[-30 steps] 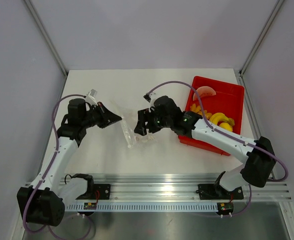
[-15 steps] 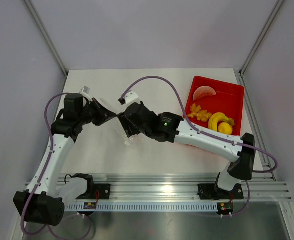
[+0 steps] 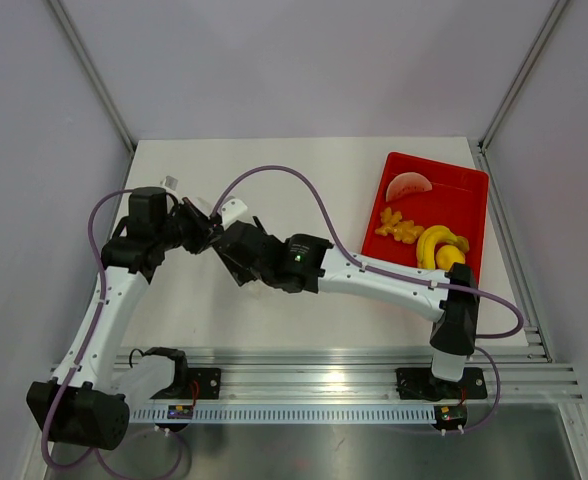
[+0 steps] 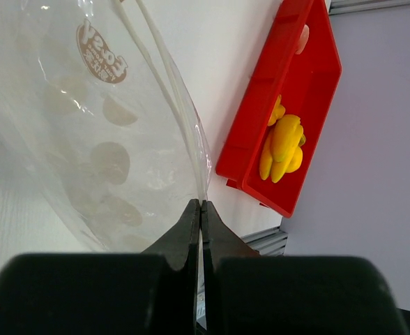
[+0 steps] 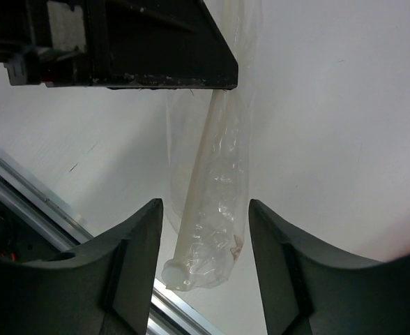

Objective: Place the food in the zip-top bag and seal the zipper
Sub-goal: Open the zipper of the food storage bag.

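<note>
Bag (image 4: 100, 146) is thin, floppy, slick: L tool (image 4: 200, 209) clamps its edge; R tool (image 5: 204, 206) apart, should pinch zip strip (image 5: 191, 216).

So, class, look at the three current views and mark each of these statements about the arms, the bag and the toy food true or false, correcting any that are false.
1. The left gripper is shut on an edge of the zip-top bag. True.
2. The other arm is clamped on the bag as well. False: the right gripper is open, with a finger on each side of the hanging bag.
3. The banana lies in the red tray. True.
4. The pink-red toy fruit is inside the bag. False: the watermelon slice lies in the tray, towards its far end.
</note>
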Tool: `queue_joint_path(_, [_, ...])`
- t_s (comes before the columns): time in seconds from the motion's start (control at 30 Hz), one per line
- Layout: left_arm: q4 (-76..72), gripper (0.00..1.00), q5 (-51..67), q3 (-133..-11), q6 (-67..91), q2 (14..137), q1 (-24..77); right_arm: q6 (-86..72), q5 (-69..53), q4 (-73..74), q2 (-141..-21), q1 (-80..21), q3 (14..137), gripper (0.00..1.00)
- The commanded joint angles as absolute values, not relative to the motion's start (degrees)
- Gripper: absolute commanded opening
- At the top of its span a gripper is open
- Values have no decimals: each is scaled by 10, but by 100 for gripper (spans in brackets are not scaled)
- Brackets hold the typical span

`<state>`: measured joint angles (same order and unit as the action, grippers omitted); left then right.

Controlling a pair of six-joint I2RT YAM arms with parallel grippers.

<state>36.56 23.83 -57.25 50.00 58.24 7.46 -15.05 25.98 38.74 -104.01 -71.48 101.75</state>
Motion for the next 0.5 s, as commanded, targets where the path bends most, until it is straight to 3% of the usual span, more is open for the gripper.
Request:
queue_joint_path(0.0, [358,0,236,-592,508,577,76,-156,272,366,-1047,-717,1042,59])
queue_joint_path(0.13, [353,0,252,-586,510,577,76,-169,292,351,-1049,-717,1027,45])
queue_joint_path(0.23, [349,0,261,-580,512,576,76,-178,306,345,-1046,-716,1018,23])
queue_joint_path(0.37, [346,0,267,-576,514,570,76,-197,313,339,-1040,-707,1006,13])
queue_joint_path(0.47, [348,0,266,-576,513,567,76,-199,316,338,-1036,-705,1000,16])
